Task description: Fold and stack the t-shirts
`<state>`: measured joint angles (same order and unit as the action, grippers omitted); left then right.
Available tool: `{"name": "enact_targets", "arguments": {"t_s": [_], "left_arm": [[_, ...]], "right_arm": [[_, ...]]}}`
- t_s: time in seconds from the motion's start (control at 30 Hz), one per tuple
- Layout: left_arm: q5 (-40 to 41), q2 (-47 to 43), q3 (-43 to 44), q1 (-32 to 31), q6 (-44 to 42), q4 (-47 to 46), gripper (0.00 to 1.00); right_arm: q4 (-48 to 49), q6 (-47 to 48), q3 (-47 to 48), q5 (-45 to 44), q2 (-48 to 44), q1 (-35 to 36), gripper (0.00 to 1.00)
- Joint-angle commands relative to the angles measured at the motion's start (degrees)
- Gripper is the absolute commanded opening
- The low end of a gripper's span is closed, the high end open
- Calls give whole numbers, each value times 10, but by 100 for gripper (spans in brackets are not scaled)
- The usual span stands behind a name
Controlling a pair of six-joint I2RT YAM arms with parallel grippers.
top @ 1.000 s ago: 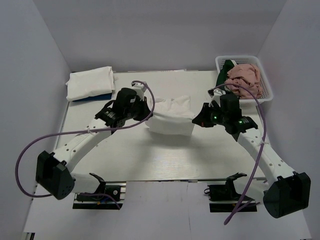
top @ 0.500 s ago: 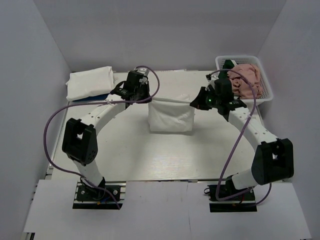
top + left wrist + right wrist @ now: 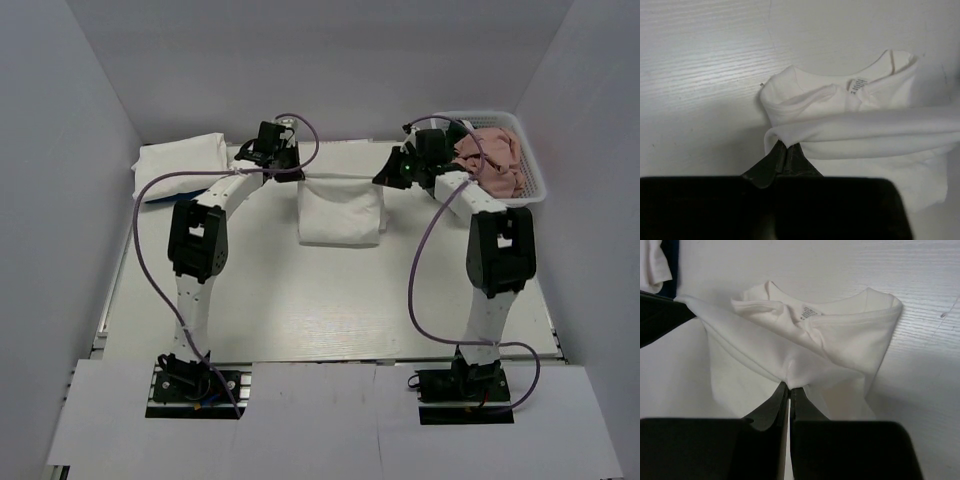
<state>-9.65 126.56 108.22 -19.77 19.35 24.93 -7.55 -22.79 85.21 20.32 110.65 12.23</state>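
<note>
A white t-shirt point(image 3: 340, 212) lies half folded in the middle of the table, its near edge lifted and stretched taut between my two grippers at the far side. My left gripper point(image 3: 297, 176) is shut on the shirt's left corner; in the left wrist view the gripper point(image 3: 786, 145) pinches a fold of the white t-shirt point(image 3: 860, 130). My right gripper point(image 3: 383, 179) is shut on the right corner; in the right wrist view the gripper point(image 3: 789, 385) pinches the white t-shirt point(image 3: 840, 335). The collar with its label point(image 3: 807, 313) lies on the table beyond.
A stack of folded white shirts point(image 3: 180, 165) over a dark blue edge lies at the far left. A white mesh basket point(image 3: 525, 190) at the far right holds a dusty pink shirt point(image 3: 492, 158) and a dark green one point(image 3: 450, 135).
Both grippers have carried the shirt's edge away from the bases to the far side of the table, stretching it taut. Both arms now reach out straight.
</note>
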Motion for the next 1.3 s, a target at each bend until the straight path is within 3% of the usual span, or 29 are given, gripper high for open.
{"name": "enact_targets", "arguments": {"t_s": [0.0,0.03,0.07,0.1,0.13,0.23,0.3,0.63,0.9,1.27], "left_arm": [[-29,32,57,15,-12,15,14],[-29,41,77,21,-7,7,62],[-40,52,87,21,-7,7,90],[-40,72,120,21,-7,7,100],[-49,81,136,27,-7,23,100],[-56,77,150,27,-14,36,100],[-56,55,107,27,-20,30,100],[-100,-60,-60,10,-23,-6,100],[-100,-55,-89,10,-10,-12,100],[-111,25,-48,10,-35,32,100]], "right_arm": [[3,-6,84,0,61,-10,0],[4,-8,107,-14,87,-10,11],[10,-11,115,-31,97,-12,22],[24,-10,136,-46,114,-12,49],[35,-10,143,-48,127,-12,89],[36,4,163,-17,132,-5,90],[34,10,150,-19,107,-1,90],[127,-1,-81,54,-47,12,90],[249,-74,-174,190,-10,14,90],[235,-48,-234,97,13,3,90]]}}
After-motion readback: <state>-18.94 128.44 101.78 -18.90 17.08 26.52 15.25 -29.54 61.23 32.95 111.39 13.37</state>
